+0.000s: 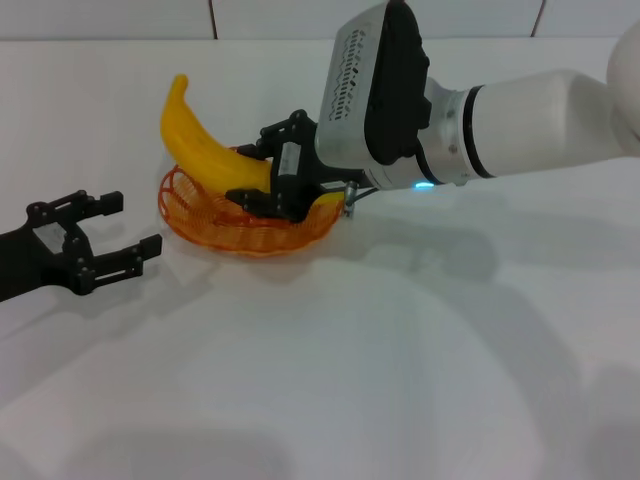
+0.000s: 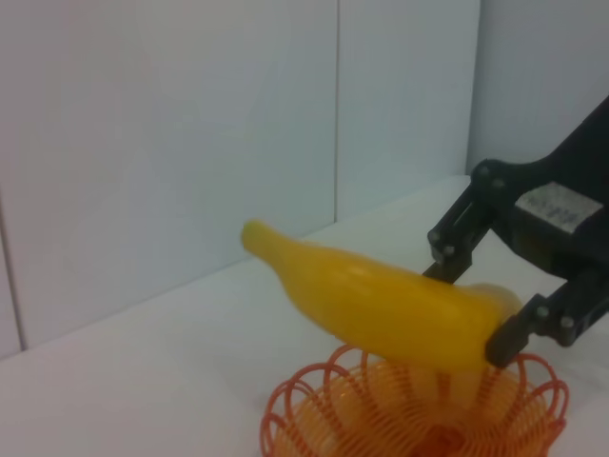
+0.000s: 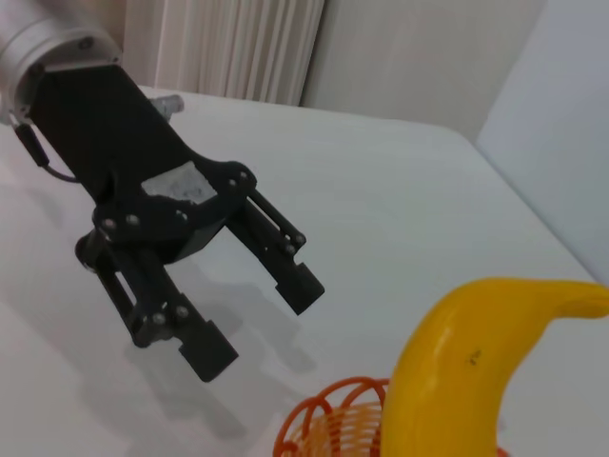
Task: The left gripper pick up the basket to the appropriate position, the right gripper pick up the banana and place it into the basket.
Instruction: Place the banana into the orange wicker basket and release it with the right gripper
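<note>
1 banana (image 1: 205,140) gripped by right tool (image 1: 258,171) over 1 basket (image 1: 190,222), left tool (image 1: 100,238) open nearby

Banana (image 1: 205,145) low end hidden behind right end effector (image 1: 256,174). Basket (image 1: 190,222) right side hidden there too, and cut off at the edge in both wrist views. Left end effector (image 1: 115,226) arm cut off at the head view's side.

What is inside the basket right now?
The banana is not in the basket but above it, gripped by the right gripper; its upper end sticks out over the rim. The basket floor beneath it is partly in view.
</note>
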Motion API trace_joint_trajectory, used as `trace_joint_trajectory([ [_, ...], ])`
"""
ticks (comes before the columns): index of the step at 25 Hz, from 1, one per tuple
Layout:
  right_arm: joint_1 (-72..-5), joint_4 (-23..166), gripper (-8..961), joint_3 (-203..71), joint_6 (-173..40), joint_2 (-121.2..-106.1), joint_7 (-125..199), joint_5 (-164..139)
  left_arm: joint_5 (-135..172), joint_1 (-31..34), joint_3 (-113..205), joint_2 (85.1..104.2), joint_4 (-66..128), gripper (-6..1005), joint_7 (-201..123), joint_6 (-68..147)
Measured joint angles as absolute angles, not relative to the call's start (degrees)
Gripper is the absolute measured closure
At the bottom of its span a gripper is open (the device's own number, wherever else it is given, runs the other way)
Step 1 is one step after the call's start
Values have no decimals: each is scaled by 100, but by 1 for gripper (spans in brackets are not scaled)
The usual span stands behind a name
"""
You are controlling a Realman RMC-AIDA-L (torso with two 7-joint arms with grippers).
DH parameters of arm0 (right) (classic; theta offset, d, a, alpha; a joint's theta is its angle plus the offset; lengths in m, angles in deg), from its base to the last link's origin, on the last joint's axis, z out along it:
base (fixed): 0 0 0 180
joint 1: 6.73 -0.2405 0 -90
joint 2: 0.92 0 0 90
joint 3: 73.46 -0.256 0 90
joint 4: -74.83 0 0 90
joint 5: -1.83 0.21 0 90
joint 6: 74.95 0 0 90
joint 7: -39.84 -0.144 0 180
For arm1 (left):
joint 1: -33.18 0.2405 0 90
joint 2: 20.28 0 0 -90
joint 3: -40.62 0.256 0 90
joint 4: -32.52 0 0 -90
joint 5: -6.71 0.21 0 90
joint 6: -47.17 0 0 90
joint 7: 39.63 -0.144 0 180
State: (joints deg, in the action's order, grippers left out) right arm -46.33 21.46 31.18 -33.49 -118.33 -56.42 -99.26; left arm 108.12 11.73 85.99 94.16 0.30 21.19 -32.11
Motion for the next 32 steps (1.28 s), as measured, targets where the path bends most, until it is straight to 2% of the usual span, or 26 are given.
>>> trace_joint_trajectory([
  [25, -4810, 2272, 456, 3579, -3789, -11843, -5704, -9925, 10813, 1166, 8607, 9444, 43, 197, 2101, -3193],
  [27, -4791, 2260, 268, 3612, -3849, -11843, -5701, -9926, 10813, 1167, 8607, 9449, 44, 197, 2101, -3193],
  [32, -4656, 2077, 243, 3600, -3854, -11834, -5715, -9926, 10812, 1201, 8606, 9450, 44, 197, 2101, -3193],
])
